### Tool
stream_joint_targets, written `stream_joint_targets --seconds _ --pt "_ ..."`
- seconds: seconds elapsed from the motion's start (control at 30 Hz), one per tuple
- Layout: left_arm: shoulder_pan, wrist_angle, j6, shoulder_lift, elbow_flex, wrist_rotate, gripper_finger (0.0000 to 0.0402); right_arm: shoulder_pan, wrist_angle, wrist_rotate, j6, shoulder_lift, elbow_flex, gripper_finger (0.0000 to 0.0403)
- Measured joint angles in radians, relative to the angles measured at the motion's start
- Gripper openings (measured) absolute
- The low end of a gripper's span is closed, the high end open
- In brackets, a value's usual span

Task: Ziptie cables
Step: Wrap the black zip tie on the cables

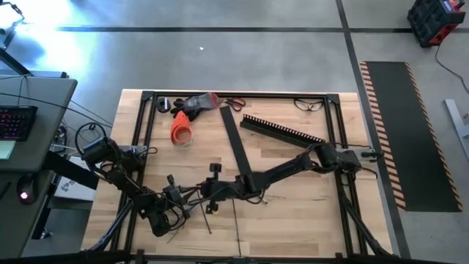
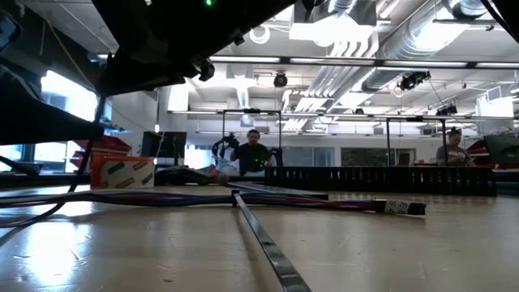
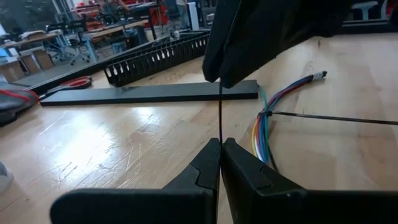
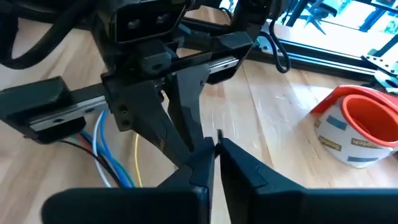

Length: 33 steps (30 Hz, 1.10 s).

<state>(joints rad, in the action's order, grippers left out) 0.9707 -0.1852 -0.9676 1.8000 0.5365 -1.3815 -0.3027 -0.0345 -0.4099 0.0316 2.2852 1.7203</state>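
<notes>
Cables (image 3: 266, 118) form one bundle between two closed grippers, left gripper (image 3: 220, 146), right gripper (image 4: 214, 146)

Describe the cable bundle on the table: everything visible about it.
The cables are a loose bunch of thin flexible wires, blue, green, orange, purple and dark, lying flat on the wooden table. A thin black zip tie cinches them at one point. One end carries a small connector; the other ends splay out. The left gripper, shut, pinches a second zip tie.
</notes>
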Motion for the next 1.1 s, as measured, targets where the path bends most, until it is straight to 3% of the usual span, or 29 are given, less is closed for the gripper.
stream_joint_targets --seconds 0.2,0.5,0.63,0.77,1.1 --pt "0.002 0.000 -0.008 0.000 0.000 -0.023 0.0011 0.007 0.005 0.047 -0.029 -0.001 0.000 0.0001" --pt "0.016 0.000 0.001 0.000 0.000 -0.031 0.0110 0.036 0.036 0.104 -0.084 -0.001 0.000 0.0000" --pt "-0.009 0.000 0.017 0.000 0.000 -0.050 0.0126 0.042 0.023 0.131 -0.084 -0.001 0.000 0.0000" --pt "-0.026 -0.001 0.039 0.000 0.000 -0.044 0.0108 0.042 0.019 0.133 -0.084 -0.002 0.000 0.0000" --pt "-0.028 -0.008 0.046 0.000 0.002 -0.047 0.0006 0.042 0.027 0.153 -0.084 -0.002 0.000 0.0000"
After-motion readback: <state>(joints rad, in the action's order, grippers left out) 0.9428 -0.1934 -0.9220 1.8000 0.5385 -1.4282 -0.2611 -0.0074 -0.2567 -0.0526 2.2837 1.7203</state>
